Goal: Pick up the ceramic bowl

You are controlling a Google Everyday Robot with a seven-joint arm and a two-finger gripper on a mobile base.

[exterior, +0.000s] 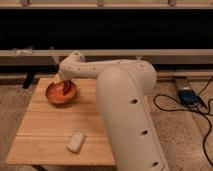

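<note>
The ceramic bowl (pixel 56 96) sat near the far left corner of the wooden table (pixel 50 125); the gripper (pixel 65 84) hung low over its far side (whether apart or clamped could not be told).

Nothing readable here tbh: no text, label, brand or number can be made out anywhere. No legible marking is seen on the white arm (pixel 125 92), the ceramic bowl (pixel 54 96), the small white object (pixel 76 141) lying on the wooden table (pixel 42 125), or the blue box (pixel 189 96) on the floor. For the record, the gripper (pixel 65 83) is positioned right at the ceramic bowl, near the table's far left corner.
</note>
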